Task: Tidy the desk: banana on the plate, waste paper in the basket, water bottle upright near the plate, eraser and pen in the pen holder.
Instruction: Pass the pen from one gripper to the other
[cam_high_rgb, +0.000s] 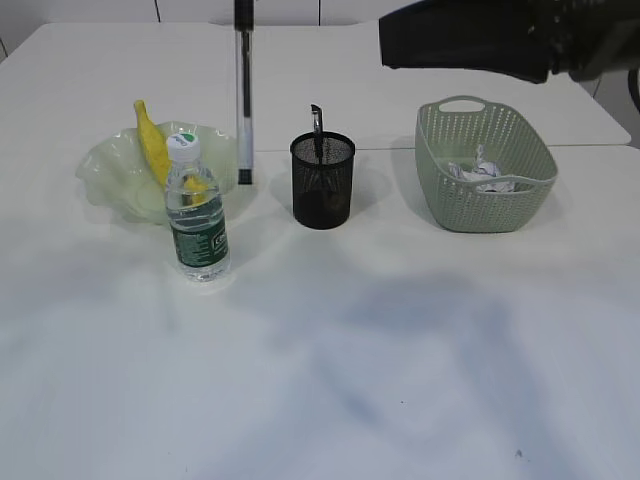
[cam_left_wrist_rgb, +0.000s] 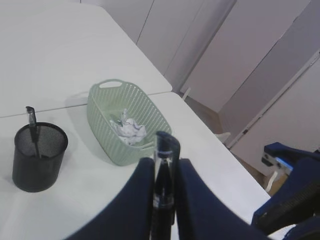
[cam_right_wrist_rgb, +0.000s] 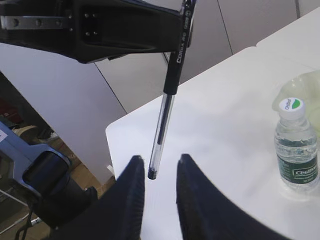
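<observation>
I read the white bench (cam_high_rgb: 330, 380) as nearly tidy. On its right, the sage-green basket (cam_high_rgb: 485, 170) already holds the crumpled waste paper (cam_high_rgb: 480, 172). On the left, the ruffled pale green plate (cam_high_rgb: 110, 175) carries the banana (cam_high_rgb: 152, 145), and the water bottle (cam_high_rgb: 197, 215) stands upright just in front of the plate, touching or nearly touching its rim. Between plate and basket stands the black mesh pen holder (cam_high_rgb: 322, 180), with one dark pen already sticking out of it. I cannot spot the eraser anywhere; it may be inside the holder, but the mesh hides that.

What is left, as I judge it, is the second pen (cam_high_rgb: 243, 100). My left pincer (cam_left_wrist_rgb: 162, 185) is clamped on its upper end, and it hangs vertically in the air, tip down, left of the holder. My right pincer (cam_right_wrist_rgb: 155, 175) has its fingers parted, still short of the pen, not gripping it.

The bottle's cap and dark green label carry a logo I cannot read surely. The pen's barrel bears small printing, too fine to read.
</observation>
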